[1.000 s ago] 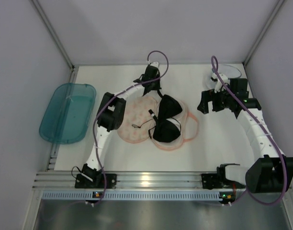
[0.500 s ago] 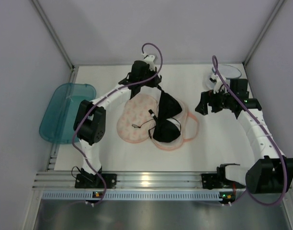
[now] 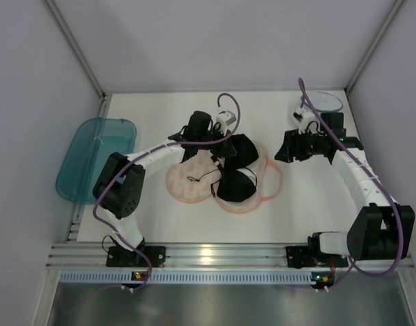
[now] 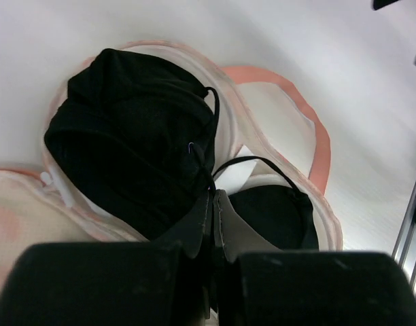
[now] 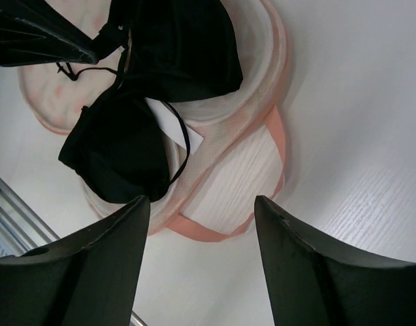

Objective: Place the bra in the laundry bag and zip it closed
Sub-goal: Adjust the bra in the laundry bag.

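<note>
We see the left gripper (image 4: 213,204) pressed closed atop the black moulded-cup fabric bra (image 4: 133,156) lying in the cream-peach triangle-printed laundry bag (image 3: 184,185); right gripper (image 5: 201,202) spread wide, empty.

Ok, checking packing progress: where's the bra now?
In the top view the bra lies mid-table, in the right half of the open laundry bag, left hand at its upper-left edge.
</note>
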`<state>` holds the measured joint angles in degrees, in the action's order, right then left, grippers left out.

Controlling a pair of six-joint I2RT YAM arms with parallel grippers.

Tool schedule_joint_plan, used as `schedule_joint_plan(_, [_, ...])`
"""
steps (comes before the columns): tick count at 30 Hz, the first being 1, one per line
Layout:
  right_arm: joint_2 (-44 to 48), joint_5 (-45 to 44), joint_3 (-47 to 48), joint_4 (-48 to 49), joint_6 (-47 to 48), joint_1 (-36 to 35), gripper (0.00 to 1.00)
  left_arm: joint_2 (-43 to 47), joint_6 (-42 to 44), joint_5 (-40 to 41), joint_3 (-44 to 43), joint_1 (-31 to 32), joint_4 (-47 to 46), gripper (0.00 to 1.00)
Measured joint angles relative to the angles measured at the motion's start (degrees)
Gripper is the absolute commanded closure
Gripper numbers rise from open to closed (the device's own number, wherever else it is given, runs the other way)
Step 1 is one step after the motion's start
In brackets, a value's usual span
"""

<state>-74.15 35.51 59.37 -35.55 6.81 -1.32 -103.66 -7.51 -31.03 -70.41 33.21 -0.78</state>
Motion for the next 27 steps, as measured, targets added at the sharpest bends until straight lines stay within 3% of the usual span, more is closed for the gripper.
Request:
schedule_joint_plan(14, [-8.44, 3.08, -1.49, 6.34, -5.35, -0.04, 0.5, -1.7, 5.9, -2.16, 1.68, 3.39, 1.05, 1.0])
schedule_joint_plan(17, [-9.84, 3.5, -1.07, 7.65, -6.1, -0.57, 0.36, -2.93, 6.73, -2.08, 1.68, 3.39, 1.2, 1.0])
schedule_joint_plan(27, [-21.22, 3.87, 4.22, 12.85, -6.67, -3.82, 0.29, -5.49, 7.98, -1.99, 0.92, 2.99, 1.29, 1.0])
